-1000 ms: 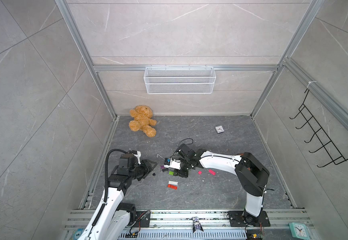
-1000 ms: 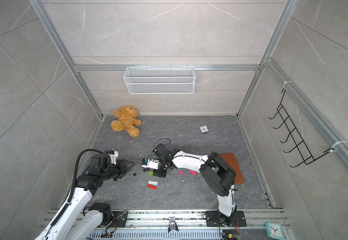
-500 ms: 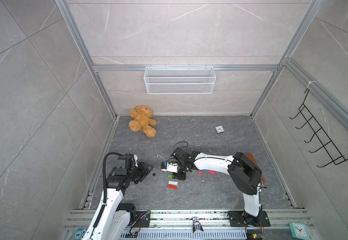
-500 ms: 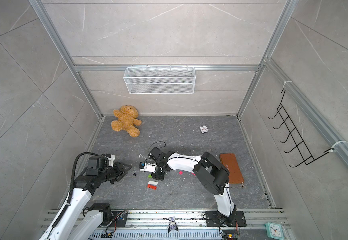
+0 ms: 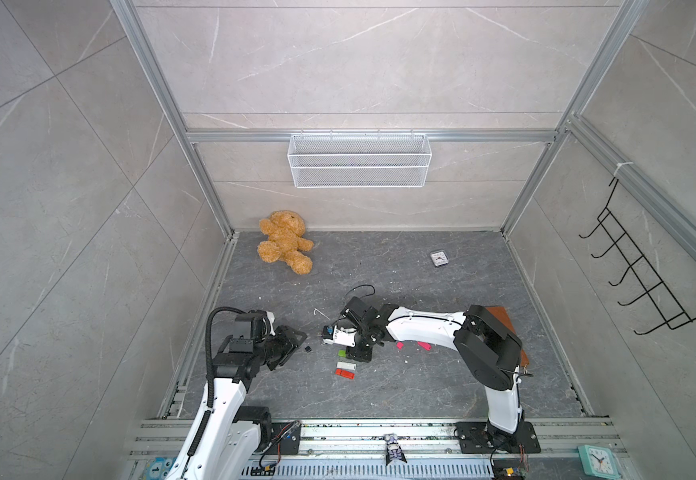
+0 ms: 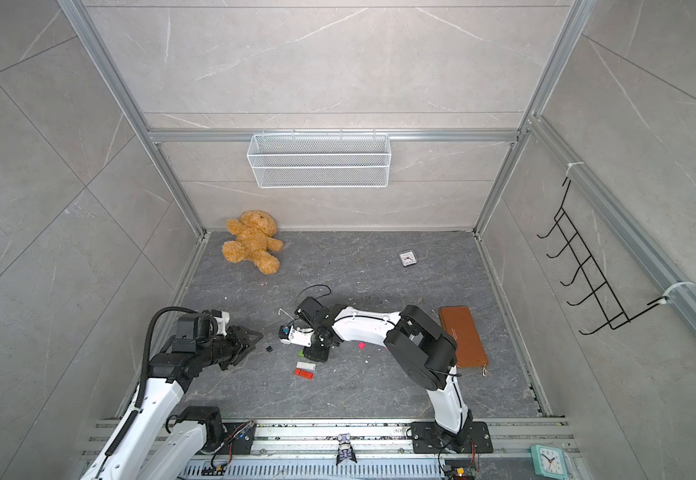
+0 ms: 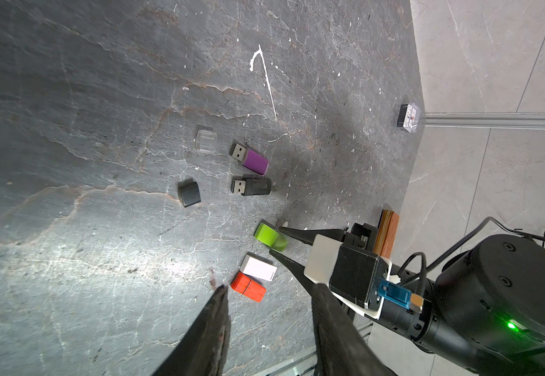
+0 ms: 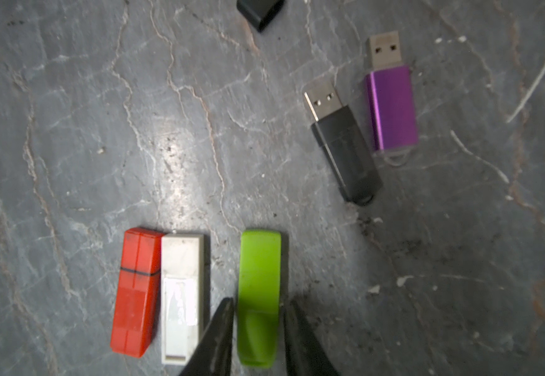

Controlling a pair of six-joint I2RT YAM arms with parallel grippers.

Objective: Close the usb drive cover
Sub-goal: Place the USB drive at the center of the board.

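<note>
Down at the near middle of the tabletop (image 8: 69,130), the right tool (image 8: 258,302) straddles the green drive (image 8: 259,260), jaws parted a hair wider than it, no squeeze showing. The drive's long axis runs in line with the tool, and it looks capped. Meanwhile the left tool (image 5: 296,341) hangs spread and empty. Just beyond, the black drive (image 8: 346,153) lies plug bare, pointing at the loose black cap (image 7: 189,193). Cap nearer the left arm, drive nearer the right: likely the next pairing.
</note>
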